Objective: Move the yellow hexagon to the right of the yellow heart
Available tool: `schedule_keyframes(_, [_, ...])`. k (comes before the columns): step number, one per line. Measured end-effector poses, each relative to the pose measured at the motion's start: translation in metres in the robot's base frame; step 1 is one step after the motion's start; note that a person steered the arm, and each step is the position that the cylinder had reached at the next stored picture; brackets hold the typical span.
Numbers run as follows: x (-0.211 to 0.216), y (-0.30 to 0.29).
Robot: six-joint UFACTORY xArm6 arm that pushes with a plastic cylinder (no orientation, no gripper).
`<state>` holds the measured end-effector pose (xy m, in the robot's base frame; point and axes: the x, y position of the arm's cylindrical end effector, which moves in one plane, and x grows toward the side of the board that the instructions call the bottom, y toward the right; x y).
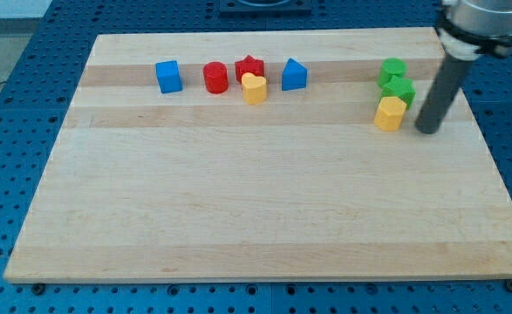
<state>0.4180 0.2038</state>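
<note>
Table (264,218): pale wood on a blue pegboard, blocks lined along twelve o'clock.
Risk: yellow hexagon (390,112) touches the green blocks (396,80) at its twelve; a careless shove could drag them, or scatter the yellow heart (254,88) and its red star (249,67).
My tip (427,131): no gripper fitted, holding nothing, just at the hexagon's three o'clock, apparently not touching.

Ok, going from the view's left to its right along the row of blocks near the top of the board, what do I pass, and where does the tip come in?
Blue cube → red cylinder → yellow heart → blue block → yellow hexagon → my tip. The red star and the two green blocks overlap their neighbours in this order, so I leave them out.
</note>
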Motion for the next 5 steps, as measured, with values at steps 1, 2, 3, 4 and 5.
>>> schedule_keyframes(1, [-0.007, -0.031])
schedule_keyframes(2, [-0.008, -0.068])
schedule_keyframes(3, [-0.009, -0.083])
schedule_keyframes(4, [-0.005, -0.054])
schedule_keyframes(5, [-0.006, -0.022])
